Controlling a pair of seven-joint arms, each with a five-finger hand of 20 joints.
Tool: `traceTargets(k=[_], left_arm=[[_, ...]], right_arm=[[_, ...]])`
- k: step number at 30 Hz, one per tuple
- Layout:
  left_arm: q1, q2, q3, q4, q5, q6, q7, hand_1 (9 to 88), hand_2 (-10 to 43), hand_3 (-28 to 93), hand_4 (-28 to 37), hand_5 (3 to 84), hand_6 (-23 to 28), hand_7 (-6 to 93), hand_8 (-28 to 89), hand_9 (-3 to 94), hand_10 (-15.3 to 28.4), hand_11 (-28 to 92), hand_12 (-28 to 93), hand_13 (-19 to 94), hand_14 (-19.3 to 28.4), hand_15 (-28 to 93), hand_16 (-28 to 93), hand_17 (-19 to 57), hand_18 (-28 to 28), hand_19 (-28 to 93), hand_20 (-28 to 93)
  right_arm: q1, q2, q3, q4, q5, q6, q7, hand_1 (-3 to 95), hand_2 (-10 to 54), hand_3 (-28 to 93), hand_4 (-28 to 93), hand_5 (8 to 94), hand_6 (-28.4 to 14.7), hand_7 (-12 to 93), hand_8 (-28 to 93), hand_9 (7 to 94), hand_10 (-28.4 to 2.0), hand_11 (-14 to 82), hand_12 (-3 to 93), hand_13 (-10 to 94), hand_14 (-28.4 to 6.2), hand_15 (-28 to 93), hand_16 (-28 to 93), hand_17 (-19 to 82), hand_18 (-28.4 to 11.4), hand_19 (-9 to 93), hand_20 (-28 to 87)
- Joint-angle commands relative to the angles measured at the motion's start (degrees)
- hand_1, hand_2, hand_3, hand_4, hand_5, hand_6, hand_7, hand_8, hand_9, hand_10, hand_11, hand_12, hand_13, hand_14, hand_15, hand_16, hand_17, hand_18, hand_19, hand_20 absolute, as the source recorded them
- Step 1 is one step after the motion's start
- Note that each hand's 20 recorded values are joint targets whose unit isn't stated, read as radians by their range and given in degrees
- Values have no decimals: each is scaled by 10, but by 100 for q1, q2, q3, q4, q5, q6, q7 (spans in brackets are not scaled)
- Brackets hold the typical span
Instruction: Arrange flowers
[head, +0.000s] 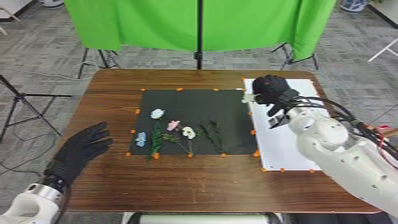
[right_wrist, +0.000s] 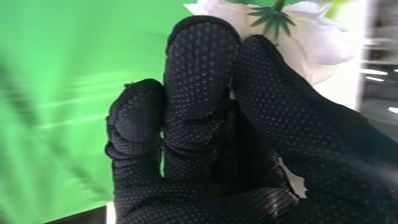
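Note:
In the head view, my right hand (head: 270, 88) is over the white board's far left corner, with a pale flower (head: 249, 98) beside its fingers. The right wrist view shows my right hand (right_wrist: 200, 100) with fingertips and thumb together at a white flower (right_wrist: 311, 42), its green sepals and stem pointing away. My left hand (head: 82, 150) is held open above the table's left, fingers straight. On the black mat (head: 200, 102) lie a white flower (head: 157, 114), a pink flower (head: 173, 125), a cream flower (head: 188, 132), a blue flower (head: 140, 139) and green sprigs (head: 213, 134).
The white board (head: 282, 152) lies right of the mat on the brown table (head: 178, 185). Orange tabs mark the edges of both. A green cloth (head: 142, 25) hangs on stands behind the table.

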Motion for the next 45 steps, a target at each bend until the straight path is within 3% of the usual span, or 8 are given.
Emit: traceTargets(k=[1, 10, 17, 26, 35, 37, 39, 45], left_arm=[[-18, -93, 63, 67, 20, -160, -80, 249, 16, 700, -283, 306, 46, 192, -102, 270, 122, 213, 145, 214, 156, 381, -40, -93, 224, 538, -12], [115, -69, 48, 18, 6, -144, 17, 250, 16, 700, -283, 306, 46, 192, -101, 270, 122, 212, 145, 214, 157, 383, -41, -92, 224, 538, -12], [51, -40, 77, 34, -4, -78, -61, 250, 16, 700, -283, 306, 46, 192, -101, 271, 122, 212, 145, 214, 157, 383, -41, -92, 223, 539, -12], [-48, -39, 108, 76, 12, -127, -148, 249, 15, 701, -283, 306, 45, 193, -101, 271, 123, 212, 145, 214, 156, 381, -41, -92, 224, 539, -13], [-22, -44, 76, 70, 13, -109, -150, 250, 16, 700, -283, 306, 45, 193, -101, 270, 121, 211, 145, 214, 157, 383, -41, -93, 224, 538, -13], [-1, -45, 63, 63, 11, -89, -139, 249, 16, 700, -283, 306, 46, 192, -102, 271, 121, 212, 145, 214, 156, 383, -41, -93, 224, 538, -12], [-3, -50, 63, 60, 17, -79, -138, 250, 16, 700, -283, 306, 46, 192, -102, 271, 122, 211, 145, 214, 157, 384, -41, -93, 225, 538, -12], [26, -65, 49, 44, 19, -59, -120, 249, 16, 701, -283, 306, 46, 192, -102, 271, 122, 212, 146, 214, 158, 384, -42, -93, 225, 539, -12]], right_arm=[[489, -1253, -573, 238, -475, -306, -177, 546, -95, 882, -283, 653, -15, 646, -207, 684, -83, 429, 417, 847, 30, 394, 417, 395, -150, 904, 276], [716, -1555, -1014, 696, -766, -390, 30, 537, -95, 882, -283, 646, -4, 653, -203, 683, -76, 432, 414, 829, 34, 420, 408, 387, -153, 873, 319], [809, -1623, -1190, 998, -919, -296, 342, 532, -95, 879, -283, 638, 0, 656, -189, 682, -70, 428, 416, 819, 34, 433, 402, 384, -153, 848, 355], [884, -1700, -1294, 1272, -1126, -293, 483, 527, -95, 871, -283, 627, 4, 654, -155, 678, -63, 420, 417, 802, 35, 439, 402, 376, -151, 824, 386], [569, -1410, -834, 761, -904, -1054, 175, 454, -95, 869, -283, 551, -5, 615, -154, 613, -70, 364, 388, 725, 26, 444, 385, 329, -151, 786, 401], [513, -1353, -757, 619, -841, -1219, 179, 430, -95, 873, -283, 534, -3, 560, -154, 586, -77, 370, 334, 697, 22, 448, 369, 318, -151, 773, 407], [488, -1287, -707, 519, -853, -1274, 172, 414, -95, 877, -283, 521, 7, 464, -238, 523, -96, 426, 230, 655, 16, 453, 346, 302, -151, 765, 407], [293, -1088, -110, 102, -294, -1888, 121, 365, -95, 919, -283, 431, -7, 404, -260, 432, -98, 383, 183, 565, -17, 491, 271, 262, -156, 756, 403]])
